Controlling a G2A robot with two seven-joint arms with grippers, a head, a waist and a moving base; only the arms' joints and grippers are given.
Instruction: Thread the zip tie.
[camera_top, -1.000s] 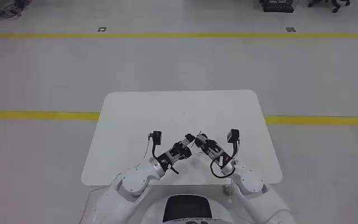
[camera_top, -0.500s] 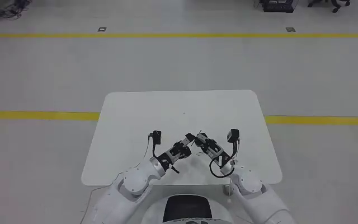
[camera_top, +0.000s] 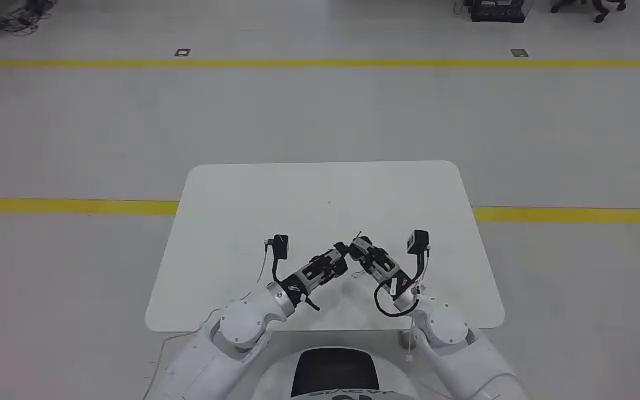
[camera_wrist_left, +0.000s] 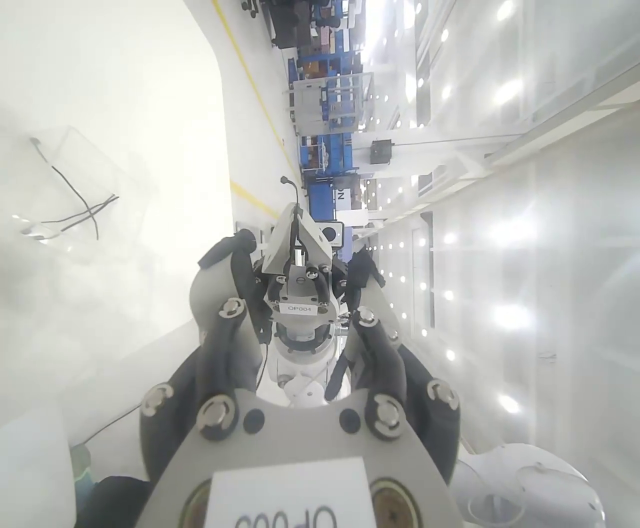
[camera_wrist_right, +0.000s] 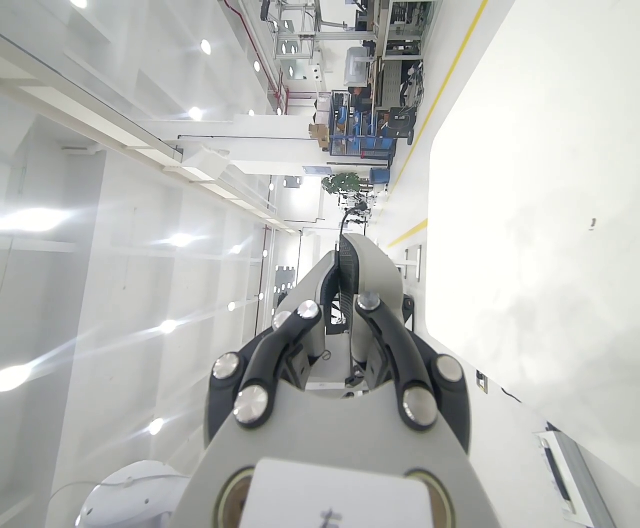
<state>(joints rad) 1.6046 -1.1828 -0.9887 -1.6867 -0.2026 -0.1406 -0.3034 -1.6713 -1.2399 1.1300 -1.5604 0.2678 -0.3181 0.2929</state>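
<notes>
White rounded table (camera_top: 320, 200) lies below as the left gripper (camera_top: 338, 256) edges closer, now almost tip to tip with the right gripper (camera_top: 358, 246), which pinches the thin black plastic zip tie (camera_wrist_right: 342, 230) aloft; left fingers (camera_wrist_left: 237, 270) seem parted, so threading looks imminent.

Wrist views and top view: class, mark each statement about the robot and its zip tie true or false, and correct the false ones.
1. The right pincer is shut on the thin black plastic zip tie. True.
2. The left pincer is shut. False: its fingers stand apart, open.
3. The two pincers are close together above the white rounded table. True.
4. The zip tie lies flat on the table. False: the right pincer holds it, one end sticking out past the fingertips.
</notes>
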